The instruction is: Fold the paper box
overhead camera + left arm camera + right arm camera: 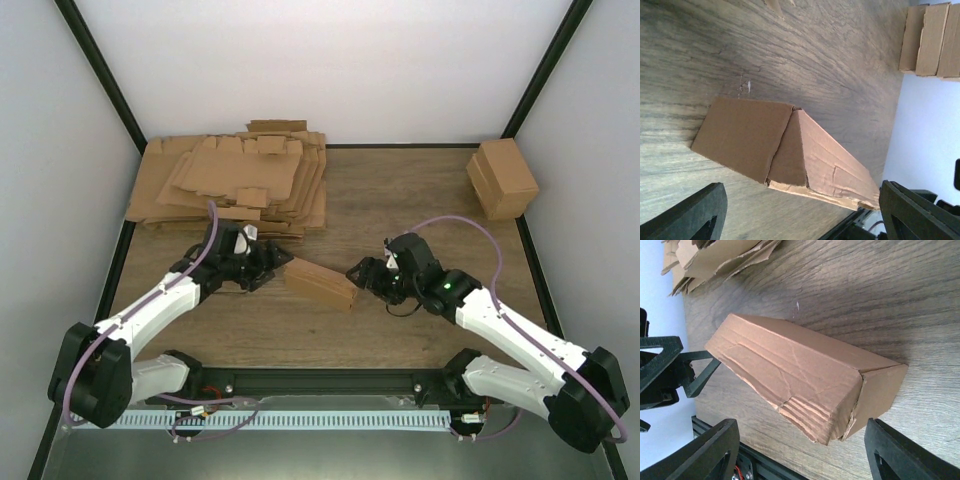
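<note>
The paper box (321, 284) is a small oblong brown carton lying closed on the wooden table between the two arms. It fills the left wrist view (790, 150) and the right wrist view (800, 372), creased along one long edge. My left gripper (277, 267) is open just left of the carton's left end, not touching it. My right gripper (358, 276) is open at the carton's right end, its fingers (900, 455) spread wider than the carton, holding nothing.
A thick pile of flat brown cardboard sheets (235, 180) lies at the back left. A blocky brown carton (502, 178) stands at the back right. Black frame rails edge the table.
</note>
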Available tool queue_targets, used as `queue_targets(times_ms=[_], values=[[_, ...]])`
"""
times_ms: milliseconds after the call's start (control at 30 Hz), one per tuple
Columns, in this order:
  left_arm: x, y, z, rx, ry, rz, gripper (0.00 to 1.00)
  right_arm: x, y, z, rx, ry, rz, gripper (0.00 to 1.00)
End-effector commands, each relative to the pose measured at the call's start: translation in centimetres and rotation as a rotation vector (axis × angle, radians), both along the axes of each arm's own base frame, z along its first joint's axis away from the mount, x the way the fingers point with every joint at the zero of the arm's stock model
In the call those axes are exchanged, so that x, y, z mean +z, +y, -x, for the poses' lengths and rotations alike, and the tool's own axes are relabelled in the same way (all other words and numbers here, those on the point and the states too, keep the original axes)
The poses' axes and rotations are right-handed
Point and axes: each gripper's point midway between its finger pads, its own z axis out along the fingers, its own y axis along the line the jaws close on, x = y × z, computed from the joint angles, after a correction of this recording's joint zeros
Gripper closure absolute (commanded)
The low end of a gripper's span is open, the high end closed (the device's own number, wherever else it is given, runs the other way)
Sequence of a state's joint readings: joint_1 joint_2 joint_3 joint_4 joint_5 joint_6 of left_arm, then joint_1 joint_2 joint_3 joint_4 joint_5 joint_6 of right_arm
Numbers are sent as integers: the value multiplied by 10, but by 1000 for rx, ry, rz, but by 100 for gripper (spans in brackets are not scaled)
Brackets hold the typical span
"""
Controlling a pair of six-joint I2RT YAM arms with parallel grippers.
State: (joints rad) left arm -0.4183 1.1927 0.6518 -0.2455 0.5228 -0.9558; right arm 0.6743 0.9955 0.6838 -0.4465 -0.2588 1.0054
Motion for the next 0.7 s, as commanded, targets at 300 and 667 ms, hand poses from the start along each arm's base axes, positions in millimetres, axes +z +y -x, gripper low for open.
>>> queue_targets(times_ms=[300,667], values=[[-41,3,-3,-4,40,-44,45,-48,-9,2,-25,93,89,56],[-66,4,5,-33,85,-75,60,-64,-12,9,-9,111,105,59]])
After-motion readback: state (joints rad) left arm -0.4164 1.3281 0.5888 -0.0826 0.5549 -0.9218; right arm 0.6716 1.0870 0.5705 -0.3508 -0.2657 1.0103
